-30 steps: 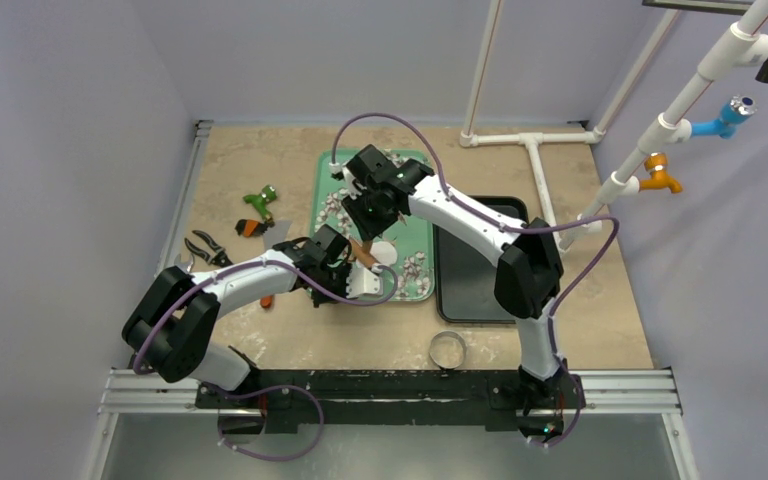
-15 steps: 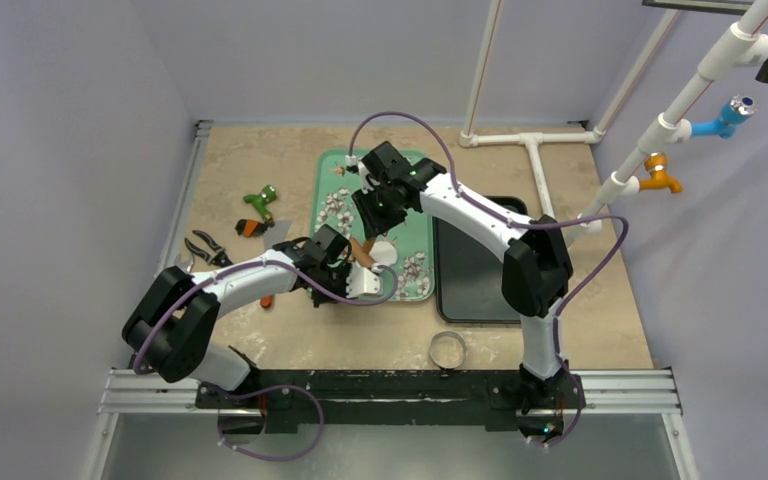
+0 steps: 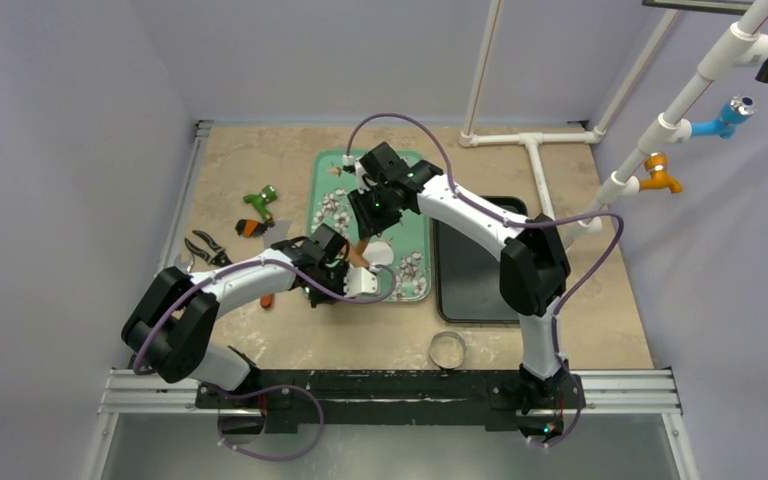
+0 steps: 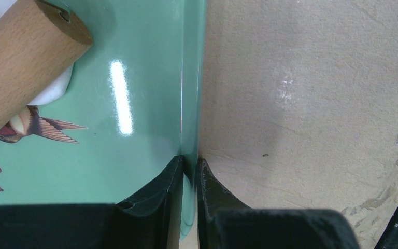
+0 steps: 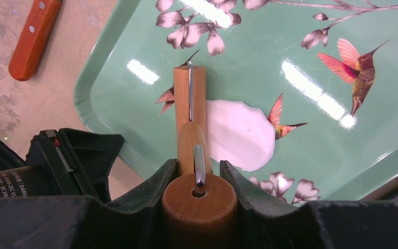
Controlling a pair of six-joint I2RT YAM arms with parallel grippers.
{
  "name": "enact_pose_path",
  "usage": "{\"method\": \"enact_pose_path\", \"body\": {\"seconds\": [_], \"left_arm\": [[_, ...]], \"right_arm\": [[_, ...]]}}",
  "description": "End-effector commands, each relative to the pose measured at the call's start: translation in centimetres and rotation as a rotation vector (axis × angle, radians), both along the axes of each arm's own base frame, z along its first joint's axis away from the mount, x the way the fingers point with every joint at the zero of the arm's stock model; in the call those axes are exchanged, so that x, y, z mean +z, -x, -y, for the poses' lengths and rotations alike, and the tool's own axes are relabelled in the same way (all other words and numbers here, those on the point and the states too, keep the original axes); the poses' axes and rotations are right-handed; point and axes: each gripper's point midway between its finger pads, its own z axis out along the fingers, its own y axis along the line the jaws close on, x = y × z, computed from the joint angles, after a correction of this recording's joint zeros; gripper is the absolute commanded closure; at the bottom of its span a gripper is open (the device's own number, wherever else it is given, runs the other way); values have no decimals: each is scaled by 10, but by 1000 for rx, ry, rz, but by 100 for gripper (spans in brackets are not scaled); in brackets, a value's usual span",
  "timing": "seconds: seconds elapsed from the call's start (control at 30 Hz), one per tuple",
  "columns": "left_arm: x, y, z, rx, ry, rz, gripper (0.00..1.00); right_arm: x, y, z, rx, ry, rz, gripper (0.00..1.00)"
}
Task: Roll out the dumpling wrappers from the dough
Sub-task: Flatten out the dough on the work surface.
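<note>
A green flowered tray (image 3: pixel 415 225) sits mid-table. On it the dough (image 3: pixel 383 252) lies as a thin flat white round (image 5: pixel 238 135), the shape of a dumpling wrapper. My right gripper (image 3: pixel 371 213) (image 5: pixel 199 171) is shut on the handle of a wooden rolling pin (image 5: pixel 190 96), whose roller rests along the round's left edge. My left gripper (image 3: pixel 345 285) (image 4: pixel 189 163) is shut on the tray's rim (image 4: pixel 193 104) at the near left side. In the left wrist view the rolling pin (image 4: pixel 20 62) covers part of the dough (image 4: pixel 57 89).
A black tray (image 3: pixel 480 270) lies right of the green one. A metal ring cutter (image 3: pixel 447 348) stands near the front edge. At the left are a green toy drill (image 3: pixel 260 203), pliers (image 3: pixel 205 250) and an orange-handled knife (image 5: pixel 33 36). White pipes (image 3: pixel 535 150) cross the back right.
My right gripper has shifted slightly over the tray with the rolling pin, which stays at the dough. The left gripper has kept its hold on the tray rim.
</note>
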Motion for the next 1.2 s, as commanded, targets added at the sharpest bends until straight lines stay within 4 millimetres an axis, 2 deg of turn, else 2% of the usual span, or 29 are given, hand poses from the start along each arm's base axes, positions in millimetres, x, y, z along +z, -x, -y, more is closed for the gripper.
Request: {"method": "enact_pose_path", "body": {"seconds": [0.0, 0.13, 0.4, 0.57, 0.73, 0.87, 1.07, 1.17], "left_arm": [[-12, 32, -19, 32, -64, -145, 100], [-12, 32, -19, 32, -65, -147, 100], [-12, 32, -19, 32, -64, -146, 100], [-12, 32, -19, 32, -65, -145, 100], [-12, 32, -19, 32, -64, -145, 100], [-12, 32, -19, 33, -63, -146, 100], [-12, 32, -19, 33, -64, -147, 100], [-13, 32, -18, 32, -65, -149, 100]], "right_arm": [[-101, 29, 1, 35, 158, -130, 100], [-95, 32, -6, 44, 159, -119, 100], [-77, 54, -32, 121, 162, -103, 100], [-58, 50, -35, 117, 149, -64, 100], [-46, 55, -41, 153, 122, -68, 100], [-11, 49, -42, 156, 83, -19, 100], [70, 33, -51, 134, -50, 125, 100], [90, 26, -49, 114, -77, 164, 100]]}}
